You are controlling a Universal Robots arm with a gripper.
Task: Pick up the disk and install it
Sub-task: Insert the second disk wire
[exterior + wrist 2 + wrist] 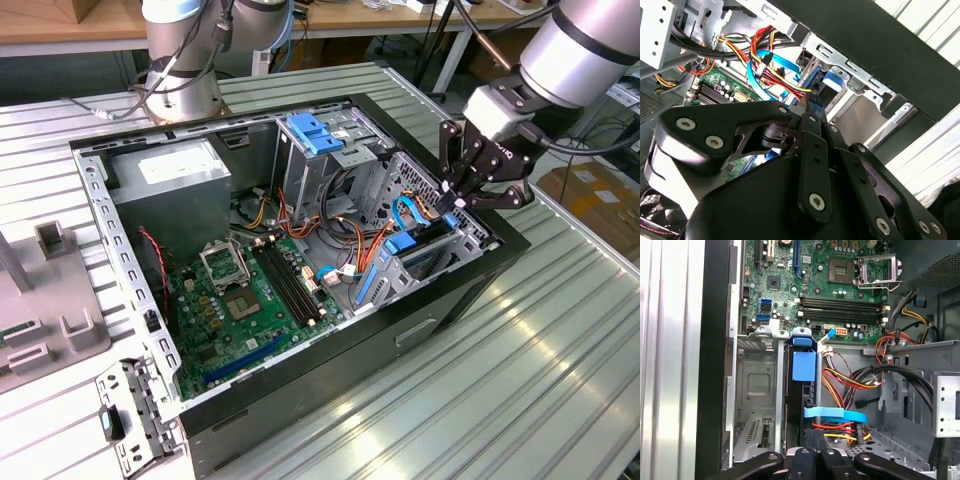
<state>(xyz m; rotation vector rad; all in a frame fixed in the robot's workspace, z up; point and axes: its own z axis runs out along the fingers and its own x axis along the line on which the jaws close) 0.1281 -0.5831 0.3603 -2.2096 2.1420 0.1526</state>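
Note:
The disk [426, 258] stands on edge in the drive cage at the open computer case's corner, on the exterior view's right. In the first wrist view it is a dark narrow slab [802, 392] with the blue tab [803, 365] of its carrier on its edge. My gripper [449, 204] hangs just above that cage, fingers shut together. Its tips [815, 436] sit at the near end of the disk's slot. In the second wrist view the tips [810, 100] point at the cage beside blue plastic [832, 80]. Whether they touch the disk I cannot tell.
Inside the case [460, 290] lie the green motherboard [240, 300], a grey power-supply box [170, 185] and a light-blue bracket [316, 132] on the upper cage. Red, orange and yellow wires [840, 385] and a blue flat cable [835, 414] run beside the slot. A second arm's base [185, 60] stands behind.

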